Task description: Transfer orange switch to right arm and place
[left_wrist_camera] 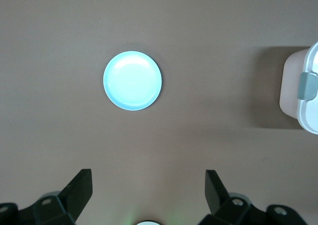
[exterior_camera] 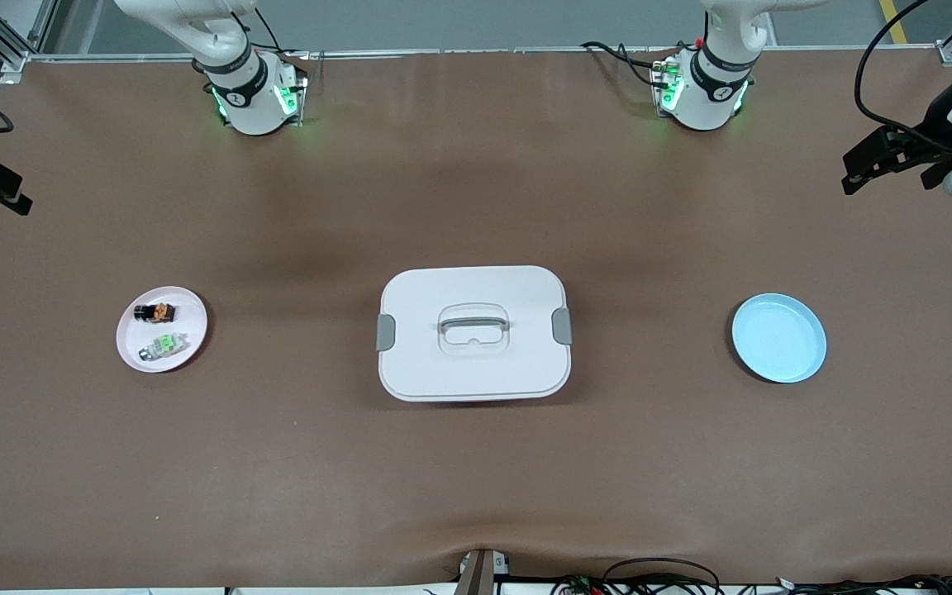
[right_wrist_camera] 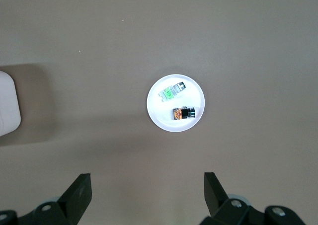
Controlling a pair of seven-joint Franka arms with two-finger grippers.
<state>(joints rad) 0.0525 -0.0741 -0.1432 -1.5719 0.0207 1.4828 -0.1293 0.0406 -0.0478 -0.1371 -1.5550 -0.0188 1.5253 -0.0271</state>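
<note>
- Landmark: a white lidded box [exterior_camera: 473, 332] sits at the middle of the brown table [exterior_camera: 476, 463]. Its lid is on, with a clear handle on top and a grey latch on each of its two short sides. What is inside is hidden.
- Toward the right arm's end of the table from the box lies a small white plate [exterior_camera: 130, 339]. It holds two parts, lying close together but apart.
- The orange switch [exterior_camera: 154, 312] lies on that plate, on its side, black body with an orange end. It is the part farther from the front camera.
- A clear part with a green top [exterior_camera: 164, 345] lies on the same plate, nearer to the front camera than the orange switch.
- Toward the left arm's end of the table from the box lies a light blue plate [exterior_camera: 778, 338]. Nothing rests on it.
- Both plates stand well apart from the box, about level with it.
- The left gripper [left_wrist_camera: 149, 195] hangs in the air at the left arm's end of the table, well clear of the box. Its fingers are spread wide and grasp nothing. The blue plate shows below it in its wrist view.
- The right gripper [right_wrist_camera: 148, 195] hangs in the air at the right arm's end of the table, fingers likewise spread and bare. The white plate and both parts show below it in its wrist view.
- Neither gripper touches any plate, part or the box.
</note>
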